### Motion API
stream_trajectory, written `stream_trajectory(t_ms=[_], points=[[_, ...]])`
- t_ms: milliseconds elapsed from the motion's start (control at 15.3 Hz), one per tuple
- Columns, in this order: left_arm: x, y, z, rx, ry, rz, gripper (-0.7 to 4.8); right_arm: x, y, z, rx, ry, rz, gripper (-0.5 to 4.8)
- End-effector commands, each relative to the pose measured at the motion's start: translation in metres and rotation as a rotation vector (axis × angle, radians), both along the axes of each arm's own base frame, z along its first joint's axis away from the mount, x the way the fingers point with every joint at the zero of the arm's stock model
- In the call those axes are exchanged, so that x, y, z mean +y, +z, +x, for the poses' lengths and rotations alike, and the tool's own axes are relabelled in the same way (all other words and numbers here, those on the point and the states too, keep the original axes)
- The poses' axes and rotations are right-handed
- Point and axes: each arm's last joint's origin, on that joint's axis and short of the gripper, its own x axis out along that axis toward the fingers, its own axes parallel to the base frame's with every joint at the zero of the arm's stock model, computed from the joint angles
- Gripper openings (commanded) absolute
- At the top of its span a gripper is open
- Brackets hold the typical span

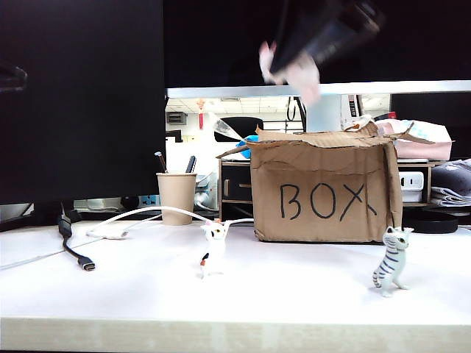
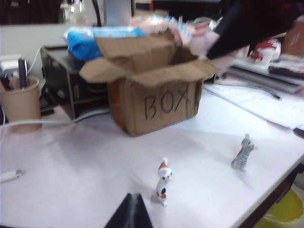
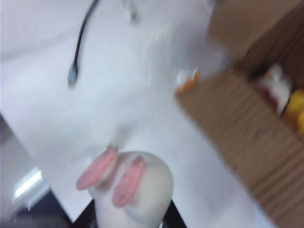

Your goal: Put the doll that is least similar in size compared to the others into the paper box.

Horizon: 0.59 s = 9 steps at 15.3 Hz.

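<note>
The right end effector [image 1: 294, 70] hangs in the air near the paper box [image 1: 324, 191], blurred in the exterior view, its jaws clamped on the doll [image 1: 298, 73] — a pale pink-white rabbit whose pink-lined ears show close up in the right wrist view [image 3: 135, 190]. The doll is clear of the surface [image 1: 235, 294], held in front of the box, not yet over its open top. The box stands toward the back right of the surface with "BOX" written on its front; its flaps are splayed open in the left wrist view [image 2: 156, 99]. In front of it stand a calico cat [image 1: 213, 250] to the left and a striped tabby cat [image 1: 390, 261] to the right — well apart. A paper cup [image 1: 176, 197] holding pens sits left of the box, with cables [image 1: 77, 250] trailing nearby. Of the left end effector [image 2: 130, 213] only a dark tip shows, low over the surface near the calico cat; its jaws are together.
</note>
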Motion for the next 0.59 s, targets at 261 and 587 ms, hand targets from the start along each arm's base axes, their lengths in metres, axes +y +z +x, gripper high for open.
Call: stream_trajectory(t_ms=[261,587], points=[[0.018,-0.001,0.012,0.01,0.236,0.004,-0.05,-0.003,0.012,0.05,-0.328,-0.253,0.088,0.39],[0.02,-0.001,0.013,0.01,0.251,0.004,-0.05,0.002,-0.018,0.085,-0.352,-0.378,0.022,0.65]])
